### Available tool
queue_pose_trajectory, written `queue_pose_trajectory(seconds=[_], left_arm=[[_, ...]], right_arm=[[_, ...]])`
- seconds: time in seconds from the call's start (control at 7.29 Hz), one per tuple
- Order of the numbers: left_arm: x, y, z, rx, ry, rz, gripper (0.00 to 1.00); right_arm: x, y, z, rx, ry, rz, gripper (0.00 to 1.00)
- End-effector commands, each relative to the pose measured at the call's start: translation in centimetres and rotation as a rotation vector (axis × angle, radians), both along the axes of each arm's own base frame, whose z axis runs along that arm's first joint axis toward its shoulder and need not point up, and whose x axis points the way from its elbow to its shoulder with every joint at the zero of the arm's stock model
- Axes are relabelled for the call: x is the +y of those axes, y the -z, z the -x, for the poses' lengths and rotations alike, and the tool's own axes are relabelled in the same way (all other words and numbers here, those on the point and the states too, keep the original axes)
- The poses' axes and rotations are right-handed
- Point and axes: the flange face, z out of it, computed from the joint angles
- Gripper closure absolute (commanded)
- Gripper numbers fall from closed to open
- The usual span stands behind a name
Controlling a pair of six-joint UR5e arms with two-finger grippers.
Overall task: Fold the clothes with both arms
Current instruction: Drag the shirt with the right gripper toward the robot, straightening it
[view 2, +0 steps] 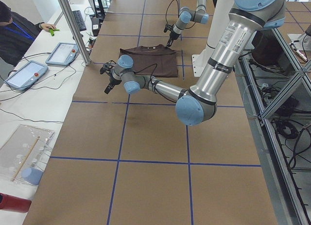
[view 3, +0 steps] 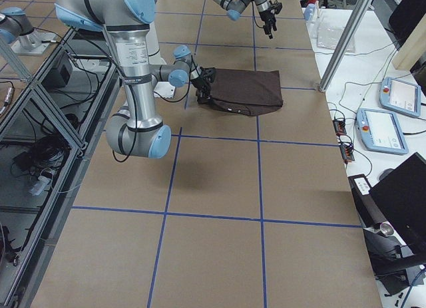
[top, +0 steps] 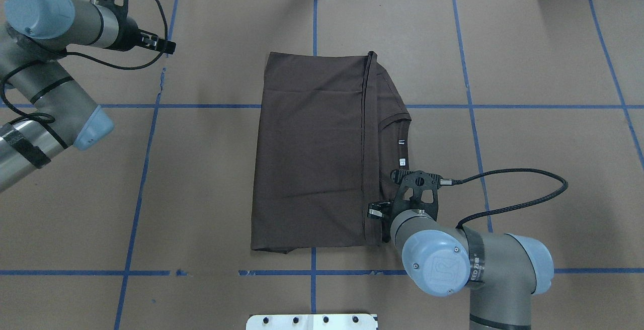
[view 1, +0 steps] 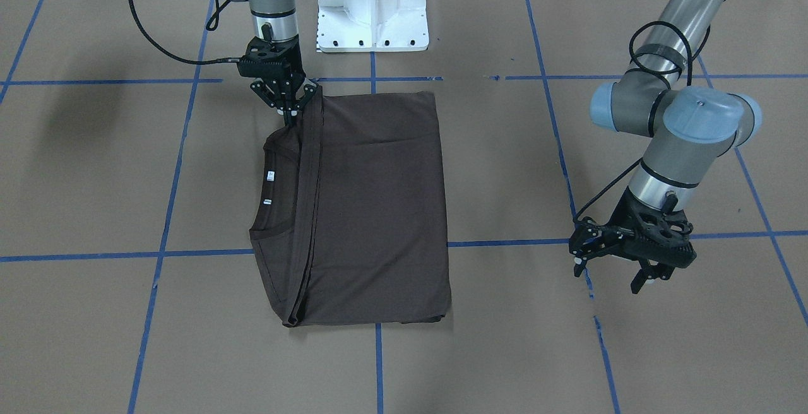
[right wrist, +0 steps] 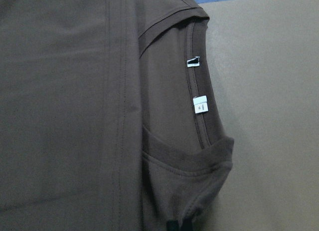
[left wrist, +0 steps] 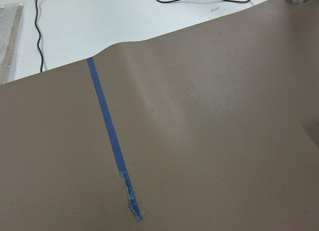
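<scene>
Brown shirt point(view 1: 372, 212) lies half-folded; right pincer point(view 1: 289, 108) seemingly pinches its shoulder to fold further; left pincer point(view 1: 607, 278) idles spread.

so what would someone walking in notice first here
The dark brown short-sleeved T-shirt, folded into a neat rectangle with its ribbed collar and white tags showing along one side, lies at the middle of the brown paper-covered table gridded with blue tape. The black two-finger right gripper is pinched on the shirt's corner nearest the robot's base, while the left gripper hangs open well off to the side, over the paper.
</scene>
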Motion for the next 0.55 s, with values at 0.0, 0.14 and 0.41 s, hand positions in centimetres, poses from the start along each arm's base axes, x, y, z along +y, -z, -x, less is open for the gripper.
queue_pose_trajectory(seconds=[0.0,0.14,0.41], left_arm=[[0.0,0.0,0.1,0.0,0.001,0.0,0.0],[0.0,0.0,0.0,0.0,0.0,0.0,0.0],[0.0,0.0,-0.1,0.0,-0.002,0.001,0.0]], right_arm=[[1.0,-1.6,-0.3,0.028,0.001,-0.006,1.0],[1.0,-1.6,-0.4,0.032,0.008,-0.009,0.97],[1.2,0.5,-1.8,0.044,0.086,-0.071,0.0]])
